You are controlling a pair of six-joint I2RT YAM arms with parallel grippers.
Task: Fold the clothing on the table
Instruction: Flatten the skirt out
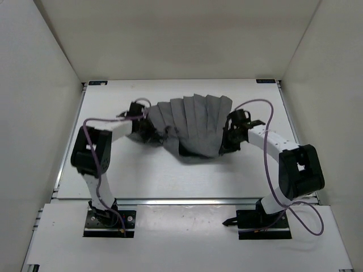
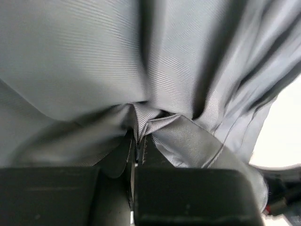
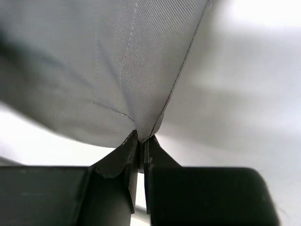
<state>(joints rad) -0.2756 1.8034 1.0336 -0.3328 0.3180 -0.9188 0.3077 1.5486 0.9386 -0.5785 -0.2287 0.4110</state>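
The clothing (image 1: 193, 124), a grey pleated fan-shaped garment, lies bunched in the middle of the white table (image 1: 170, 175), its lower part sagging toward the near side. My left gripper (image 1: 148, 131) is at its left edge, shut on a pinched fold of the grey fabric (image 2: 155, 120); the cloth fills the left wrist view above the left gripper (image 2: 139, 141). My right gripper (image 1: 228, 137) is at the garment's right edge. It is shut on a hemmed corner of the cloth (image 3: 141, 94), which fans up from the right gripper (image 3: 141, 140).
White walls enclose the table on the left, back and right. Metal rails (image 1: 187, 200) run along the near edge, with both arm bases on their near side. Purple cables (image 1: 266, 113) loop over each arm.
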